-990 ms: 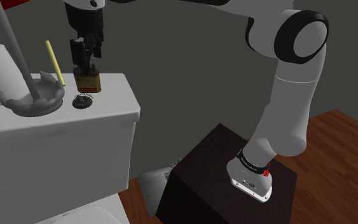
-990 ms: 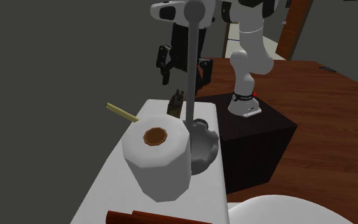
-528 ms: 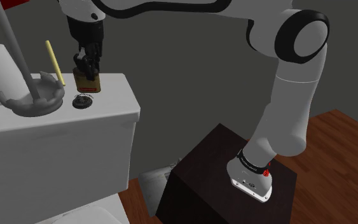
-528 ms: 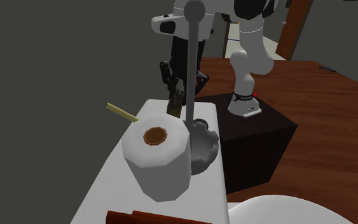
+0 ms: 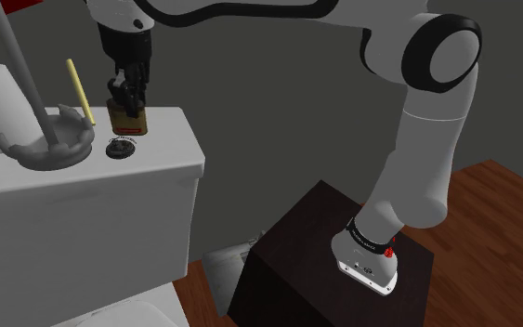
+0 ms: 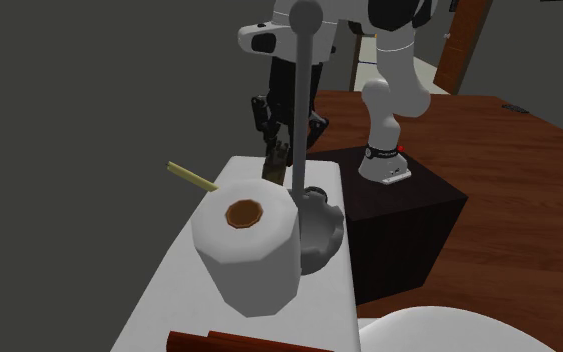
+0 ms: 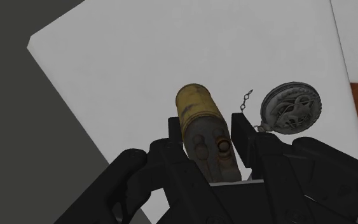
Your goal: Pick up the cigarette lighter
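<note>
brassy cylindrical lighter [image 7: 198, 107], clasped in black claw [image 7: 207, 129]

You've got the cigarette lighter [image 5: 127, 116] standing upright on the white tank lid [image 5: 171, 139], close to the lid's far edge in the shoulder view. It has a squat brass-yellow body, worn and scuffed, and a darker grey top with small round fittings. In the wrist view its top [image 7: 203, 127] sits right between the fingers of the gripper [image 7: 207, 127], which press both its sides. Its base rests on the lid.
</note>
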